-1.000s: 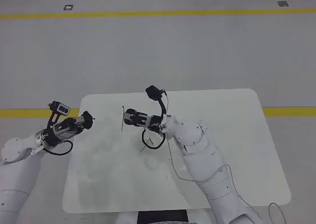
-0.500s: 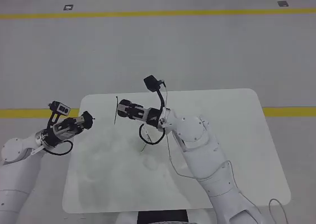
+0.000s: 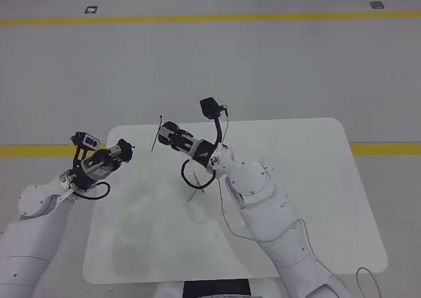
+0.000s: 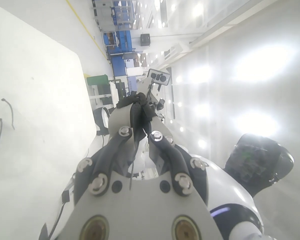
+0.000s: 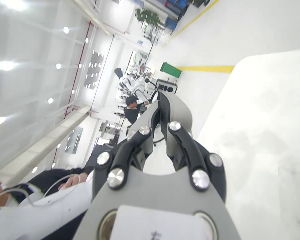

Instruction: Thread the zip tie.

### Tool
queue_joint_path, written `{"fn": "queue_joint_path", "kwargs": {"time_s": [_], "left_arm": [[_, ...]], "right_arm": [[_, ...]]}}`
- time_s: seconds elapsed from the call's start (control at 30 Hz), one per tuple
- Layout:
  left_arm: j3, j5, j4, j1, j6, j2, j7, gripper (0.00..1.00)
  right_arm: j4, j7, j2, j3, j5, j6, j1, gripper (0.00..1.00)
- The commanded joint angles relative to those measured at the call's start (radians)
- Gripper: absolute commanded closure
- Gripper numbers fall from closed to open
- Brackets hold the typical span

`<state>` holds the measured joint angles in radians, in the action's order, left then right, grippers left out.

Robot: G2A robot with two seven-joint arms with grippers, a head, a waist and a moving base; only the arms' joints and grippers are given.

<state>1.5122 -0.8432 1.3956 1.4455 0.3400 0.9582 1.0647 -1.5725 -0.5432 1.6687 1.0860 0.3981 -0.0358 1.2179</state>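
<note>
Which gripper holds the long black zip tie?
The right gripper, near the table's far edge: the zip tie crosses its fingertips. The left gripper sits apart, at the left edge.

Industrial hall: yellow floor lines (image 3: 270,16), blue racks (image 4: 116,39).

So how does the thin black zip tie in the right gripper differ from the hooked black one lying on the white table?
The held zip tie is pinched in the right gripper near the far edge of the table; the hooked tie lies loose on it. The held one runs almost straight; the hooked one bends at one end. Both are thin and black.
</note>
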Motion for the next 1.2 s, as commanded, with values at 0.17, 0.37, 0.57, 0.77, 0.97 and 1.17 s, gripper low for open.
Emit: {"fn": "queue_joint_path", "kwargs": {"time_s": [0.17,0.37,0.57,0.77,0.97,1.17], "left_arm": [[0.031,0.092,0.043,0.017,0.000,0.067,-0.129,1.00],[0.032,0.130,0.050,0.020,0.000,0.128,-0.186,1.00],[0.037,0.165,0.051,0.015,0.000,0.175,-0.202,1.00],[0.037,0.165,0.051,0.015,0.000,0.175,-0.202,1.00],[0.037,0.165,0.051,0.015,0.000,0.175,-0.202,1.00],[0.037,0.165,0.051,0.015,0.000,0.175,-0.202,1.00]], "right_arm": [[-0.002,0.242,0.006,-0.059,0.113,0.033,0.013,1.00],[0.022,0.350,0.011,-0.112,0.185,0.051,0.002,1.00],[0.040,0.397,0.013,-0.142,0.234,0.043,-0.010,1.00],[0.040,0.397,0.013,-0.142,0.234,0.043,-0.010,1.00],[0.031,0.397,0.007,-0.182,0.410,0.079,-0.014,1.00],[0.040,0.458,0.015,-0.229,0.475,0.133,-0.018,1.00]]}}
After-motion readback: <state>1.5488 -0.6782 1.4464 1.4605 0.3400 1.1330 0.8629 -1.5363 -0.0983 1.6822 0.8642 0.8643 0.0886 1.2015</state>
